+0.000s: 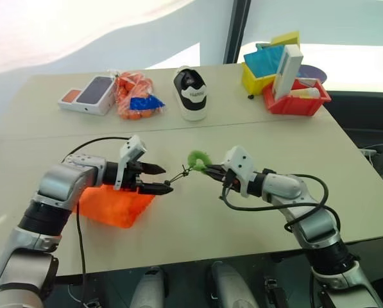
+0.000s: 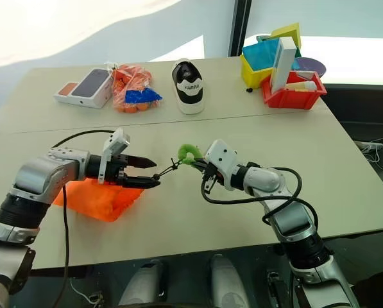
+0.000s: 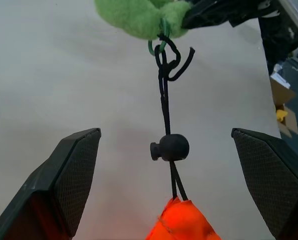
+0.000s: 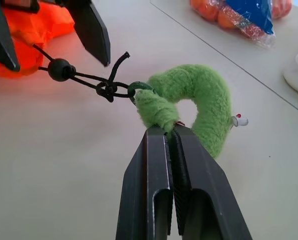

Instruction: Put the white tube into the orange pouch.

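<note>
Nearby, along the far edge of the beige table [image 1: 262, 144]: a phone box [image 1: 88, 95], a clear bag of small orange items with a blue label [image 1: 136, 96], and a black-and-white shoe [image 1: 192, 93], all well apart from both arms. Further right, a yellow bin [image 1: 254, 77] just beside a red bin [image 1: 297, 104]; upright in the red bin a tall white box [image 1: 287, 69], with a pale tube [image 1: 305, 93] lying beside it.

Closer in, the orange pouch [image 1: 111, 204] flat on the table under the left arm. From its mouth a thin black cord [image 3: 164, 95] stretched off the surface, through a round black stopper [image 3: 169, 148], to a fuzzy green ring [image 4: 198, 100].

Right gripper [image 4: 163, 132] pinched tight on the green ring, holding it above the table. Left gripper [image 1: 167, 179] spread wide, gripping nothing, the cord and stopper running between its two fingers [image 3: 71, 175] without touching either. Nothing lying between the pouch and the robot.

A seam [image 1: 178, 128] across the tabletop, between the far things and the arms. Beyond the table, a pale sunlit wall and a dark upright post [image 1: 238, 29].
</note>
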Controlling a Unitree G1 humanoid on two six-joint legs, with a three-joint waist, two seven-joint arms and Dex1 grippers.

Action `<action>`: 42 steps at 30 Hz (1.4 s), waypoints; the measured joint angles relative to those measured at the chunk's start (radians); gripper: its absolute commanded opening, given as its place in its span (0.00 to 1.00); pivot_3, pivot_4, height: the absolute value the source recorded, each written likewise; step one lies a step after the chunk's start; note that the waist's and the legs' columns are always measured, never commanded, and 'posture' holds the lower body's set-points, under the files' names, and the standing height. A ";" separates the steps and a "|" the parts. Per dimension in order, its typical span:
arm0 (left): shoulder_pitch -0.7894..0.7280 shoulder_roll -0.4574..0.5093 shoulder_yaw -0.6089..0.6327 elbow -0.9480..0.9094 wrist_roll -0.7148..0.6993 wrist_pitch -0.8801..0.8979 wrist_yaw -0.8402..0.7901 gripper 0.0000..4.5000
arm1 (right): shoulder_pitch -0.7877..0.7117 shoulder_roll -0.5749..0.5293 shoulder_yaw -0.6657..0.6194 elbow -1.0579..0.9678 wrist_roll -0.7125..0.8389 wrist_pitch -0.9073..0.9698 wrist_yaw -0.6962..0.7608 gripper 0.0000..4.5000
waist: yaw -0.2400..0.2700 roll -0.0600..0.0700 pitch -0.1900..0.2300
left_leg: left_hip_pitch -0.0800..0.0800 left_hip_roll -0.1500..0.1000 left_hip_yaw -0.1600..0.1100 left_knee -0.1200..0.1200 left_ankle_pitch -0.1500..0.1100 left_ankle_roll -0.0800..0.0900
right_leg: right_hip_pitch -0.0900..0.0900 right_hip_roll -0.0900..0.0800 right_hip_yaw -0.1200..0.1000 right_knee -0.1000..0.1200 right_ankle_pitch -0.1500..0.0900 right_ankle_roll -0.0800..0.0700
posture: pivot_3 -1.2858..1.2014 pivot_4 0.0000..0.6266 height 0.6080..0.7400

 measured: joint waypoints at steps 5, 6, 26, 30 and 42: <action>0.000 -0.024 -0.026 0.001 0.038 0.003 0.009 0.99 | 0.000 0.000 0.007 -0.018 0.002 0.014 -0.001 0.00 | 0.000 0.000 0.000 | 0.000 0.000 0.000 0.001 0.000 0.000 | 0.000 0.000 0.000 0.001 0.000 0.000 | 0.52 0.24 1.00; -0.001 -0.025 -0.026 0.002 0.039 0.004 0.009 0.99 | 0.000 0.000 0.007 -0.018 0.002 0.017 -0.001 0.00 | 0.000 0.000 0.000 | 0.000 0.000 0.000 0.001 0.000 0.000 | 0.000 0.000 0.000 0.001 0.000 0.000 | 0.52 0.24 1.00; 0.011 -0.025 -0.024 0.003 0.068 -0.009 -0.014 0.05 | 0.000 -0.005 0.009 -0.033 -0.001 0.022 -0.001 0.00 | 0.000 0.000 0.000 | 0.000 0.000 0.000 0.002 0.000 0.000 | 0.000 0.000 0.000 0.002 0.000 0.000 | 0.52 0.24 1.00; 0.050 0.001 -0.025 -0.011 0.092 -0.076 -0.028 0.05 | -0.001 -0.022 0.009 -0.033 -0.015 0.022 -0.006 0.00 | 0.000 0.000 0.000 | 0.000 0.000 0.000 0.002 0.000 0.000 | 0.000 0.000 0.000 0.002 0.000 0.000 | 0.52 0.24 1.00; 0.177 0.142 -0.021 -0.107 0.160 -0.196 -0.079 0.05 | -0.039 -0.051 0.003 0.151 -0.164 -0.027 -0.147 0.00 | -0.002 0.000 0.000 | 0.001 0.000 0.001 0.002 0.000 0.000 | 0.000 0.000 0.001 0.002 0.000 0.000 | 0.52 0.24 1.00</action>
